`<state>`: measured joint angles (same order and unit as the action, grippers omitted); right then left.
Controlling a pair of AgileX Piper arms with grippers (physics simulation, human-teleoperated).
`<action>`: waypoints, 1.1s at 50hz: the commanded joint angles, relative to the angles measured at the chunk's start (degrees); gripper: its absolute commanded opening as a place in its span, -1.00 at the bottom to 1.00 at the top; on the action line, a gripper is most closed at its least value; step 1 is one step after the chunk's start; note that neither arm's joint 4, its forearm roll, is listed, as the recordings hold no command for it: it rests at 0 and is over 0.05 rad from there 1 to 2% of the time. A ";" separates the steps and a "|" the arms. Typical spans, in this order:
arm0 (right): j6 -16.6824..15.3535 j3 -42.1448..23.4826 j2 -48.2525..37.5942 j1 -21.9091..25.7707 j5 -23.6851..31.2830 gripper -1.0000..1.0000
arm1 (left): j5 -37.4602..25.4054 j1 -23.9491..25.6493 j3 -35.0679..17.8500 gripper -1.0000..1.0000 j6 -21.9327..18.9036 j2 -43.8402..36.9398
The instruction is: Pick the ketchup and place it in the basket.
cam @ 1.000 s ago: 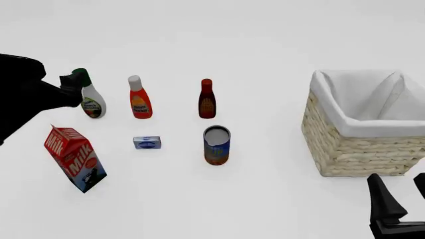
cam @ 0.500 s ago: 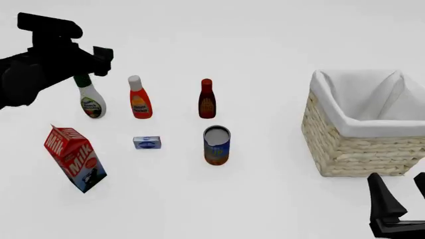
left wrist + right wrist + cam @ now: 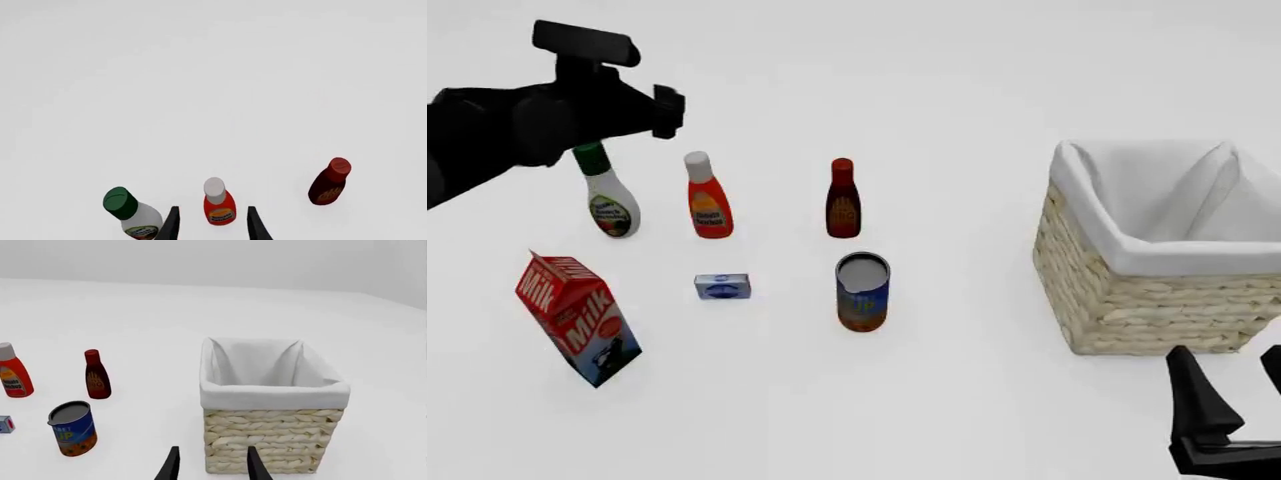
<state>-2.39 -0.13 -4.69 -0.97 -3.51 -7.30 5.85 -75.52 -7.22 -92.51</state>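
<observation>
Two tools (image 3: 667, 112) (image 3: 1228, 395), three bottles including ketchup (image 3: 707, 197), one basket (image 3: 1154, 250).

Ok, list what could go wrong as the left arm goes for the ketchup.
The white bottle with the green cap stands close beside the ketchup, so a finger of the open left gripper could knock it over on the way down. The ketchup is tall and narrow, so an off-centre close may tip it. The carry to the basket passes the dark-red bottle and the can; a low carry could clip them.
</observation>
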 commanded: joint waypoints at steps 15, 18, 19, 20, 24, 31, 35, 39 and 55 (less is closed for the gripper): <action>-1.74 0.00 -1.15 0.29 -0.70 1.00 | 0.34 0.38 -6.64 1.00 2.47 -8.98; -1.76 0.01 -1.38 0.26 -0.83 1.00 | 0.47 0.55 -7.11 1.00 2.55 -9.68; -1.76 0.01 -1.38 0.26 -0.83 1.00 | 0.47 0.55 -7.11 1.00 2.55 -9.68; -1.76 0.01 -1.52 0.30 -0.90 1.00 | 0.42 0.58 -7.43 1.00 2.76 -9.96; -1.65 0.01 -2.68 0.41 -1.77 1.00 | 0.61 0.45 -8.33 1.00 3.15 -11.23; -1.68 0.04 -3.79 0.26 -2.55 1.00 | 1.25 0.20 -9.27 1.00 3.87 -13.24; -1.74 0.02 -4.04 0.23 -2.69 1.00 | 1.46 0.25 -9.46 1.00 3.84 -13.80; -1.70 0.06 -4.33 0.19 -2.85 1.00 | 1.54 0.16 -10.26 1.00 3.80 -14.74; -2.52 0.08 -5.11 0.44 -3.28 1.00 | 2.92 -0.36 -10.33 1.00 4.24 -17.41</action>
<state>-4.29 -0.06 -9.49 -0.66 -6.66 -5.11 5.71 -85.48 -3.30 -108.16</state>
